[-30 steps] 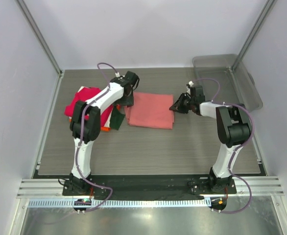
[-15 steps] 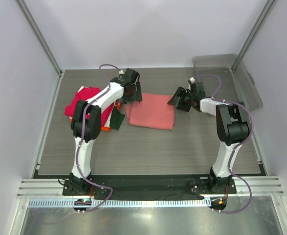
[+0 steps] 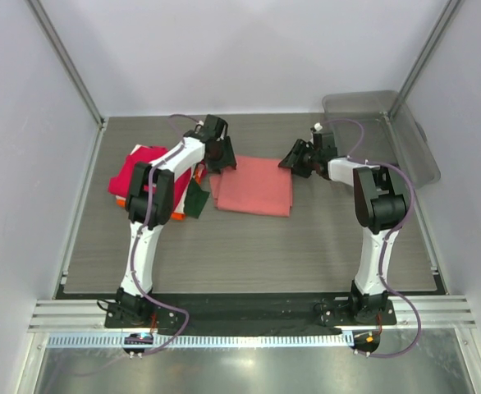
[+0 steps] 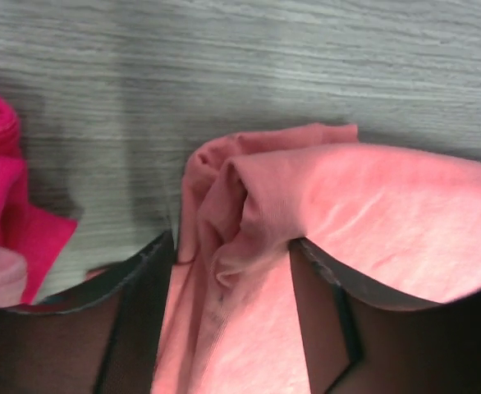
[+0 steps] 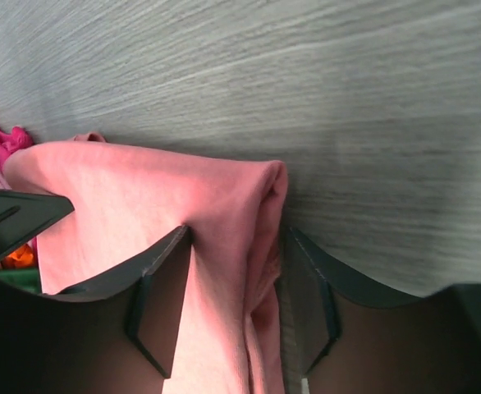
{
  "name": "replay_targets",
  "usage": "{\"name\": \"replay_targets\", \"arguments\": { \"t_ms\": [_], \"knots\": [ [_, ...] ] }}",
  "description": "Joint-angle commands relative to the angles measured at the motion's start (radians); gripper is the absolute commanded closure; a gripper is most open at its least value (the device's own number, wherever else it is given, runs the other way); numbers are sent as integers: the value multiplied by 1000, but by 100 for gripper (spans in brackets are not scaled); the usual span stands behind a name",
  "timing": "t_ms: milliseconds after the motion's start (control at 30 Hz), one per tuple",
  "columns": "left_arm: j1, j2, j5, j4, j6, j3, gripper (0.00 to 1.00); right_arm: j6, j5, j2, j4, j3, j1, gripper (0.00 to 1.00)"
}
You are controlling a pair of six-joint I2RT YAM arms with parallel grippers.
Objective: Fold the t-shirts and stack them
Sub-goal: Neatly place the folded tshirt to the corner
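Left wrist alone: bunched coral t-shirt (image 4: 364,205) corner inside the parted left claw (image 4: 231,279).

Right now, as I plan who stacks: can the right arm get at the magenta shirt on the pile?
Probably not. The magenta shirt lies far left, past the salmon shirt, with the left arm standing between; the right claw is at the salmon shirt's right corner.

Overhead, close wrists: shared coral t-shirt (image 3: 253,186)

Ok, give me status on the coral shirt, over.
Left gripper and right gripper straddle far corners of coral shirt, clamp unconfirmed. Shirt folded flat, mid-table. Shirt stack sits left; left arm in between.
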Motion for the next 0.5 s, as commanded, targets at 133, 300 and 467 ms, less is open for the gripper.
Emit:
{"name": "replay_targets", "arguments": {
  "t_ms": [133, 300, 467],
  "knots": [
    [15, 33, 138, 139, -65, -34, 48, 9, 30, 63, -25, 46, 30, 52],
    [8, 50, 126, 188, -114, -68, 74, 20, 37, 79, -32, 80, 50, 67],
    [-19, 16, 34, 225, -101, -85, 96, 3, 53, 50, -60, 118, 77, 94]
  ]
}}
